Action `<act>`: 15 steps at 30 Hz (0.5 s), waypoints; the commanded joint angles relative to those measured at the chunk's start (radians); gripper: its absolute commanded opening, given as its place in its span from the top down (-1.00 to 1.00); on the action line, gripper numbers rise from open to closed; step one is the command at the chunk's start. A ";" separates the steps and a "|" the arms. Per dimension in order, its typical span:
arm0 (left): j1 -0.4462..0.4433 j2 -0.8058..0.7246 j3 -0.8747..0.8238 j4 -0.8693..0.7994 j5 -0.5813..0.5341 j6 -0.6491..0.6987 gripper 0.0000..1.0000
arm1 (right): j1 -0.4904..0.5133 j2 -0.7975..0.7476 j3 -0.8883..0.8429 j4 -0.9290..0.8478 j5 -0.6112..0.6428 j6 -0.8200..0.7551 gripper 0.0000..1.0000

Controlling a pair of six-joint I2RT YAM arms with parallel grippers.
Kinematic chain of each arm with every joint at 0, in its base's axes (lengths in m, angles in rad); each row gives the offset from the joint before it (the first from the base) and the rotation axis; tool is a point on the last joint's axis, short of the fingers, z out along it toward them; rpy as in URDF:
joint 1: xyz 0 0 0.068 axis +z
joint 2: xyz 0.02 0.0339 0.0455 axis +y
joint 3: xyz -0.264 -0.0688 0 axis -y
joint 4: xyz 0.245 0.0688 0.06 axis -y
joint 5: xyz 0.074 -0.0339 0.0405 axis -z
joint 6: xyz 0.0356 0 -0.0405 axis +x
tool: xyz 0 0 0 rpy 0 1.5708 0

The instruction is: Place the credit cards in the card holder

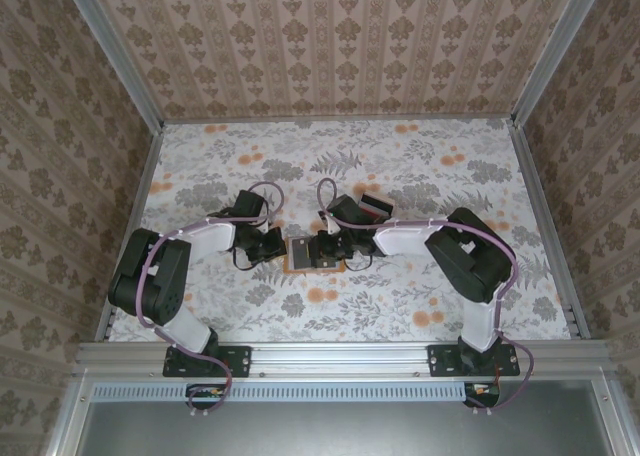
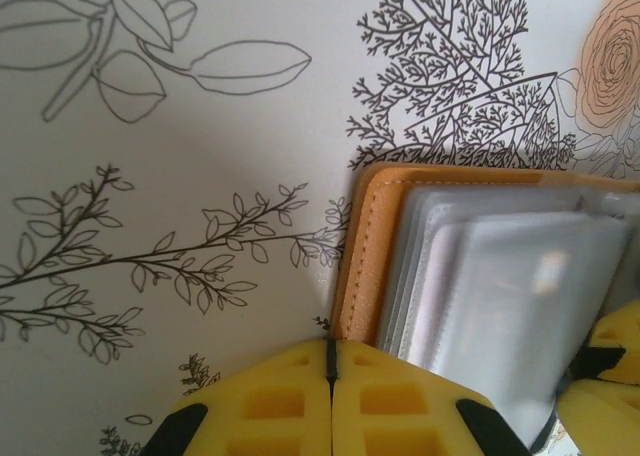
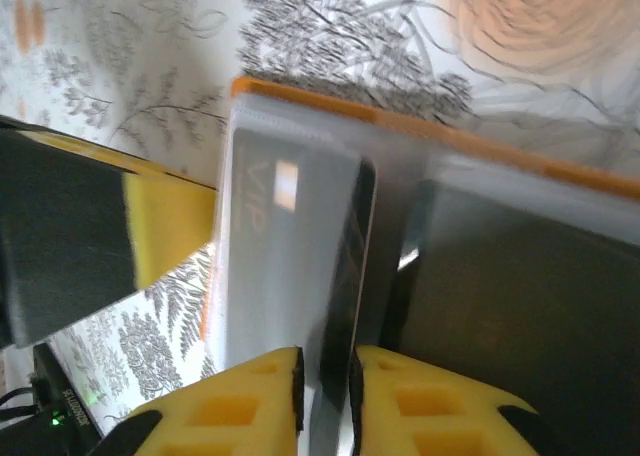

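Note:
The card holder (image 1: 301, 251) lies open on the flowered table between both arms, with an orange rim (image 2: 362, 246) and grey sleeves inside. My left gripper (image 2: 331, 348) is shut, its tips pinching the holder's orange edge between them. My right gripper (image 3: 326, 371) reaches over the holder's inside. Its jaws stand slightly apart with a black credit card (image 3: 345, 266) on edge in the gap, slanting down into a sleeve. A pale grey card marked VIP (image 3: 275, 236) lies in the pocket beside it.
A dark object (image 1: 373, 208) sits on the table behind the right arm. Patterned walls with metal rails (image 1: 540, 206) close in the table on three sides. The left arm's yellow fingers (image 3: 170, 231) sit close beside the holder in the right wrist view.

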 commanded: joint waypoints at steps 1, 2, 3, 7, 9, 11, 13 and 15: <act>-0.022 0.047 -0.007 -0.002 -0.001 0.004 0.88 | -0.006 -0.075 0.003 -0.124 0.066 -0.059 0.41; -0.022 0.050 -0.007 0.000 -0.001 0.004 0.88 | -0.008 -0.085 0.002 -0.142 0.078 -0.073 0.34; -0.021 0.053 -0.006 0.000 0.000 0.004 0.88 | -0.010 -0.092 0.000 -0.157 0.089 -0.084 0.28; -0.021 0.054 -0.002 0.005 0.009 -0.002 0.88 | -0.017 -0.103 -0.003 -0.183 0.099 -0.101 0.18; -0.021 0.048 0.004 -0.005 0.006 0.004 0.88 | -0.017 -0.121 -0.014 -0.178 0.105 -0.101 0.17; -0.021 0.040 0.012 -0.020 0.001 0.009 0.88 | -0.017 -0.133 -0.020 -0.176 0.103 -0.101 0.16; -0.020 0.022 0.020 -0.041 -0.002 0.011 0.86 | -0.019 -0.145 -0.016 -0.196 0.107 -0.106 0.15; -0.018 0.004 0.030 -0.063 -0.014 0.017 0.81 | -0.019 -0.161 -0.018 -0.219 0.120 -0.115 0.15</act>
